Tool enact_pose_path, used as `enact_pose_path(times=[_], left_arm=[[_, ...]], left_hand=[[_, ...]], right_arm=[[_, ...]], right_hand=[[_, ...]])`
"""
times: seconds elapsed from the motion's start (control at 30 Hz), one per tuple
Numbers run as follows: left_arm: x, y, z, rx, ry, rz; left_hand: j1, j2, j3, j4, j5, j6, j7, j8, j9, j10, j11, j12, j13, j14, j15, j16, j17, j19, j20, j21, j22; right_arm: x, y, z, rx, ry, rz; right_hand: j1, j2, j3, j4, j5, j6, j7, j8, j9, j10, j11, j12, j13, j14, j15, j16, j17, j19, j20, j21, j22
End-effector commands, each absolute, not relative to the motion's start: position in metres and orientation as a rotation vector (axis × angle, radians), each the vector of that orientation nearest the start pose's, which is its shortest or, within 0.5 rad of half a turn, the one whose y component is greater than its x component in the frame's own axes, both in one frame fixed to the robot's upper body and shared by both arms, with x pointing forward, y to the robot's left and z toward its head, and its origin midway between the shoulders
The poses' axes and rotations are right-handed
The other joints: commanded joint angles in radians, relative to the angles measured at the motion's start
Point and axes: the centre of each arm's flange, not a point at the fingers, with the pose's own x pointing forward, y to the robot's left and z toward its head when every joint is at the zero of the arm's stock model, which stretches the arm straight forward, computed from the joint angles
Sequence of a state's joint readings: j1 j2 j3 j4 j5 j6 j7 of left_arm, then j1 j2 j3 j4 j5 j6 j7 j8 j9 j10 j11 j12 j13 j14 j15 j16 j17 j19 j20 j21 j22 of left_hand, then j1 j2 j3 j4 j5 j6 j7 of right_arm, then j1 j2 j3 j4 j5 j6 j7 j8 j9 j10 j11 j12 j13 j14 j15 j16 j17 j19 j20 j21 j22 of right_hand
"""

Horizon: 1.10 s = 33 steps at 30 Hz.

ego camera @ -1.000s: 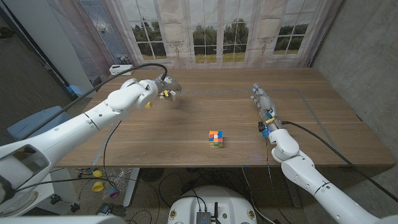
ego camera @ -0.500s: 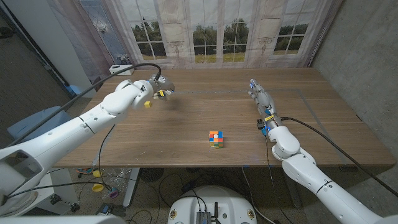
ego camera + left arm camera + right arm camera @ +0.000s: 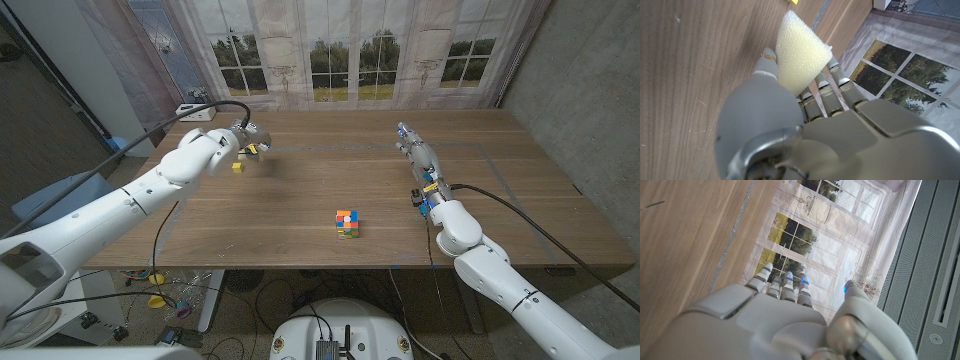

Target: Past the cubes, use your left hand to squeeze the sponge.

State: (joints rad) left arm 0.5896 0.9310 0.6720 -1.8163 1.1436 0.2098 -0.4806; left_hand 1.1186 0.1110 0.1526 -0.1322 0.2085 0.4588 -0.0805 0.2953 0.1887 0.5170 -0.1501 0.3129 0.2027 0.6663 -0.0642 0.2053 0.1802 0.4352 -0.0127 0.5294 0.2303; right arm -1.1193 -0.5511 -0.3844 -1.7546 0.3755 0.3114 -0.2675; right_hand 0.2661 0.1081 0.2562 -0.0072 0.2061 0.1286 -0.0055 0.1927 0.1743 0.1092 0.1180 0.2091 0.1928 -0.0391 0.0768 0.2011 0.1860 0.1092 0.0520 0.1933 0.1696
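The sponge [image 3: 801,59] sits pinched in our left hand [image 3: 805,125], thumb on one face and the fingers [image 3: 837,82] on the other, so that it bulges into a wedge above the counter [image 3: 700,75]; in the head view the same hand [image 3: 243,138] is at the far left part of the counter, beyond the cube [image 3: 347,223], which stands alone near the front edge. A small yellow piece [image 3: 238,167] lies on the wood just beside the hand; we cannot tell what it is. Our judgement is that the squeeze is under way, and the main risk is the grip itself: the foam is held near one end, so if we press harder off-centre it could squirt out sideways and drop to the counter. Releasing too quickly could do the same, since the foam springs back. Lowering the hand while closing might also knock the yellow piece away. Our right hand [image 3: 418,158] lies well apart on the right side with fingers stretched out straight and holding nothing, so it poses little danger unless it swings inward toward the cube.
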Motion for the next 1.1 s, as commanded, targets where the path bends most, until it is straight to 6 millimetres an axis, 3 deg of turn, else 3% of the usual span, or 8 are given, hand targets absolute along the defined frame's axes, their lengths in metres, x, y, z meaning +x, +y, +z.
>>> enact_pose_path(times=[0.03, 0.27, 0.67, 1.1], left_arm=[[0.613, 0.283, 0.084, 2.159, -0.268, 0.198], [0.622, 0.292, 0.082, 2.155, -0.242, 0.194], [0.638, 0.305, 0.077, 2.146, -0.185, 0.162], [0.655, 0.308, 0.066, 2.154, -0.157, 0.117]], left_hand=[[-0.001, 0.004, 0.008, -0.001, -0.001, 0.008, -0.002, -0.004, 0.004, 0.010, -0.002, -0.006, 0.002, -0.001, -0.155, -0.004, 0.002, 0.001, 0.000, 0.010, 0.002], [0.000, 0.004, 0.011, -0.003, -0.002, 0.014, -0.002, -0.008, 0.004, 0.017, 0.005, -0.010, 0.002, 0.006, -0.154, -0.003, 0.002, 0.002, -0.001, 0.015, 0.001], [-0.001, -0.001, 0.013, -0.005, -0.004, 0.014, -0.005, -0.015, 0.005, 0.015, -0.007, -0.020, 0.003, 0.001, -0.154, -0.008, 0.002, 0.001, -0.004, 0.021, 0.000], [-0.009, -0.009, 0.010, -0.004, -0.005, 0.013, -0.004, -0.026, 0.005, 0.013, -0.002, -0.030, 0.004, -0.003, -0.153, -0.010, 0.002, -0.006, -0.007, 0.025, -0.003]], right_arm=[[0.537, -0.205, -0.040, -0.100, -0.767, 0.172], [0.534, -0.201, -0.038, -0.109, -0.761, 0.169], [0.533, -0.195, -0.035, -0.122, -0.756, 0.165], [0.535, -0.190, -0.031, -0.130, -0.745, 0.155]], right_hand=[[0.003, -0.005, 0.001, -0.008, -0.004, 0.011, 0.003, -0.002, 0.005, 0.011, 0.001, 0.004, 0.002, 0.005, 0.000, 0.000, 0.002, 0.008, -0.001, 0.007, 0.004], [0.003, -0.005, 0.001, -0.009, -0.004, 0.012, 0.003, -0.002, 0.005, 0.013, 0.001, 0.004, 0.002, 0.007, -0.001, 0.000, 0.002, 0.009, -0.001, 0.007, 0.004], [0.004, -0.004, 0.001, -0.010, -0.004, 0.013, 0.002, -0.002, 0.005, 0.015, 0.003, 0.003, 0.002, 0.009, -0.001, -0.001, 0.003, 0.011, -0.001, 0.006, 0.004], [0.004, -0.003, 0.002, -0.011, -0.005, 0.015, 0.002, -0.003, 0.005, 0.015, 0.000, 0.001, 0.002, 0.010, -0.001, -0.002, 0.003, 0.013, -0.002, 0.006, 0.004]])
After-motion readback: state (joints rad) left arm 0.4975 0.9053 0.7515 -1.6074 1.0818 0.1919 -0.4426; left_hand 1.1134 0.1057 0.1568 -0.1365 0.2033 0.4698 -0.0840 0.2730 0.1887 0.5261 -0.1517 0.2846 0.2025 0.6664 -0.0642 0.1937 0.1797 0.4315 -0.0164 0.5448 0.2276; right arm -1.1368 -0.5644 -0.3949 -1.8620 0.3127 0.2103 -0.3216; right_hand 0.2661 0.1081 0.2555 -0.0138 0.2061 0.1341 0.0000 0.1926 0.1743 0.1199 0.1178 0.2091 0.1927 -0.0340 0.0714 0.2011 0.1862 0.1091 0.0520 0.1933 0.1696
